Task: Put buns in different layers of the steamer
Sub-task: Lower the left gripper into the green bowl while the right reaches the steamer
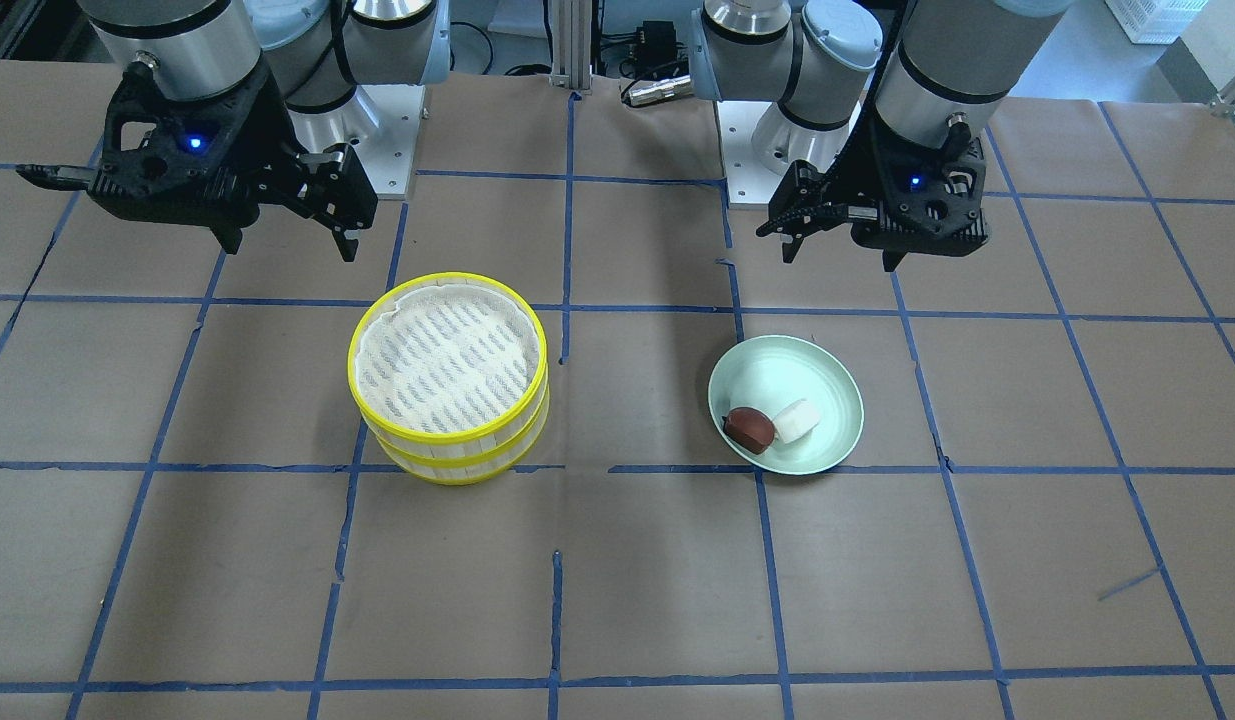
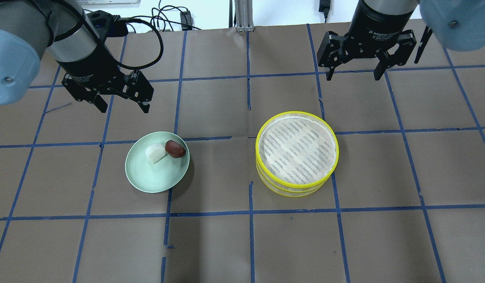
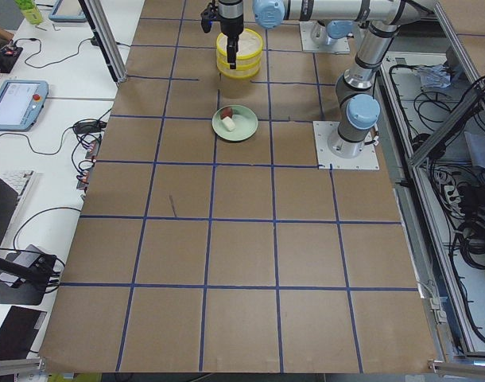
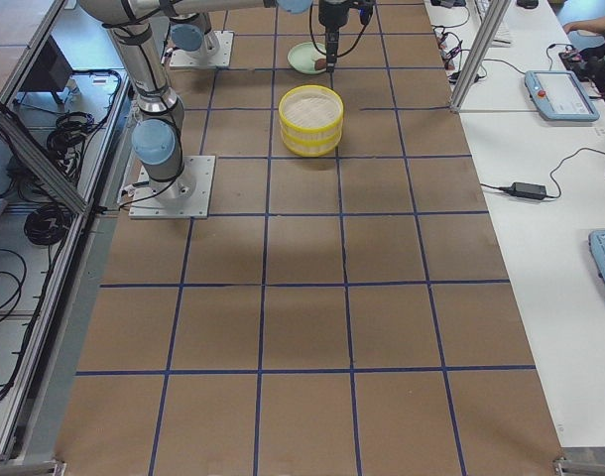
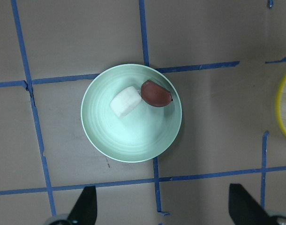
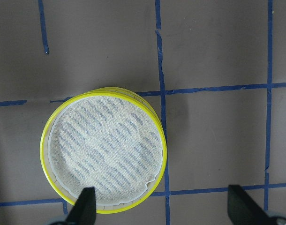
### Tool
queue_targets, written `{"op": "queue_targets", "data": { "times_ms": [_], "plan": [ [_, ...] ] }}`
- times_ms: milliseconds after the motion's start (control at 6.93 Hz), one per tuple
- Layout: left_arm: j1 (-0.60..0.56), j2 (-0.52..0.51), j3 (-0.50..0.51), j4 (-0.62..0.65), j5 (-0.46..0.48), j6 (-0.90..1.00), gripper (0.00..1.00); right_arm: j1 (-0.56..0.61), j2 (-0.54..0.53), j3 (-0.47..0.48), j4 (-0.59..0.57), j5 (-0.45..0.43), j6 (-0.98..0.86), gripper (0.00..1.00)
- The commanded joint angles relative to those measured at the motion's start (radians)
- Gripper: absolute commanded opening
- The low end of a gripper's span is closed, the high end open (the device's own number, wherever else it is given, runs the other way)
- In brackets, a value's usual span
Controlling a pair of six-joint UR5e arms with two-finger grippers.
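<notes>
Presently, the left gripper (image 2: 123, 107) is held pointing down with its jaws spread wide and nothing gripped, raised above the table (image 2: 226, 243) near the dish (image 2: 148, 182). The right gripper (image 2: 353, 75) is likewise parted and unladen, and is raised near the steamer (image 2: 335, 146). The brown bun (image 2: 174, 149) and white bun (image 2: 155, 153) are found touching, side by side in the dish. The steamer's two yellow-rimmed layers are stacked, and the top liner (image 2: 297, 151) is seen white and perforated.
</notes>
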Motion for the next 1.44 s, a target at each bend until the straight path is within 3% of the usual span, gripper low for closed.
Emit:
{"op": "queue_targets", "data": {
  "times_ms": [0, 433, 865, 1298],
  "plan": [
    [0.0, 0.0, -0.001, -0.001, 0.0, 0.0, 1.0, 0.001, 0.0, -0.001, 0.0, -0.001, -0.003, 1.0],
    [0.005, -0.002, -0.01, -0.001, 0.002, 0.031, 1.0, -0.001, 0.003, 0.004, 0.043, 0.0, -0.024, 1.0],
    [-0.002, -0.032, -0.099, 0.076, 0.002, 0.032, 1.0, -0.01, 0.006, 0.108, 0.028, 0.0, -0.062, 0.99],
    [0.008, -0.162, -0.384, 0.583, 0.017, 0.064, 1.0, -0.045, 0.017, 0.444, -0.404, -0.001, -0.121, 0.94]
  ]
}}
